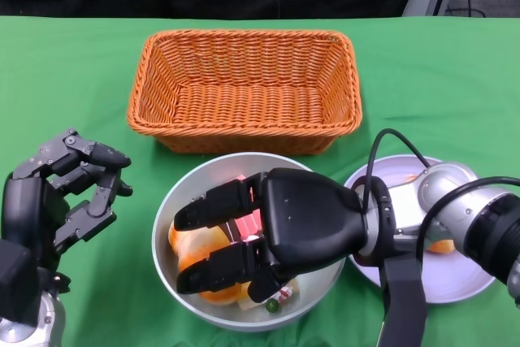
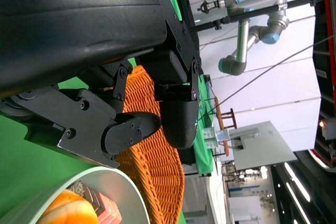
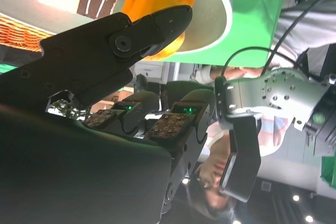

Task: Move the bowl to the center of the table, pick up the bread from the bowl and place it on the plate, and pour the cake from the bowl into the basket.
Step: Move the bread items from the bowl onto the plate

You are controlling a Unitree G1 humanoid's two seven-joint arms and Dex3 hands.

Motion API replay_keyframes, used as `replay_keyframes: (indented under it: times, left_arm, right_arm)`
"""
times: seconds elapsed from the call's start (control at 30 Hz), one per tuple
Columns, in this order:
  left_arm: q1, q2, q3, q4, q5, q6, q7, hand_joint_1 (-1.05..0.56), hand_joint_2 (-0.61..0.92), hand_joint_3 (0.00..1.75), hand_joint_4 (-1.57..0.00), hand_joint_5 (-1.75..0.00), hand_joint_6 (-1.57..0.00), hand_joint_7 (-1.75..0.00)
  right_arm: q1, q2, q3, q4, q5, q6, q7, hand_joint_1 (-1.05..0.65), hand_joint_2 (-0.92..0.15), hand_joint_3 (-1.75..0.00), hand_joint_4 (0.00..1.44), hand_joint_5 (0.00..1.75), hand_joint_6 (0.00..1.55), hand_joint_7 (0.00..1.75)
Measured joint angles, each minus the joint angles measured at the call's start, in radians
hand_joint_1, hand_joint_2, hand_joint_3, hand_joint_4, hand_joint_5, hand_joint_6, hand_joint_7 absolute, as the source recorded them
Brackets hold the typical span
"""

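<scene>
The right robot hand [image 1: 244, 241] hangs low over the bowl [image 1: 175, 201], covering most of its mouth, so little room is left to reach in from above. The basket [image 1: 244, 91] stands just behind the bowl with no green table showing between them. The plate [image 1: 455, 286] sits just beside the bowl, under the right forearm. The left robot hand [image 1: 69, 188] has bare cloth around it.

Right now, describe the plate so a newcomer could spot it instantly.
Start at the big orange wicker basket on the green table. In front of it sits a silver bowl; the plate lies just to the bowl's right, under the right forearm. It is flat and pale lilac, unlike its deep neighbours.
</scene>
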Motion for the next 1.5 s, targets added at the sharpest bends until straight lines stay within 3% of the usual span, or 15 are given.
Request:
replay_keyframes:
  times: [0.43, 1.13, 1.5]
  left_arm:
    - [-0.002, -0.001, 0.000, 0.009, 0.009, 0.006, 0.013, -0.05, 0.66, 0.88, -0.76, -1.52, -0.85, -1.14]
    - [-0.002, 0.000, 0.005, 0.003, -0.012, 0.028, 0.005, -0.06, 0.69, 0.80, -0.77, -1.48, -0.84, -1.10]
    - [-0.002, 0.036, 0.027, 0.016, -0.024, 0.032, -0.010, -0.04, 0.71, 0.78, -0.77, -1.45, -0.87, -1.07]
  right_arm:
    - [-0.032, 0.046, 0.060, 0.068, -0.011, 0.017, -0.018, -0.57, -0.85, -0.01, 0.54, 0.01, 0.63, 0.01]
    - [-0.034, 0.065, 0.062, 0.104, 0.013, -0.014, 0.062, -0.55, -0.82, 0.00, 0.58, 0.02, 0.66, 0.00]
    - [-0.034, 0.072, 0.063, 0.130, 0.013, 0.008, 0.047, -0.56, -0.83, 0.00, 0.61, 0.02, 0.67, 0.00]
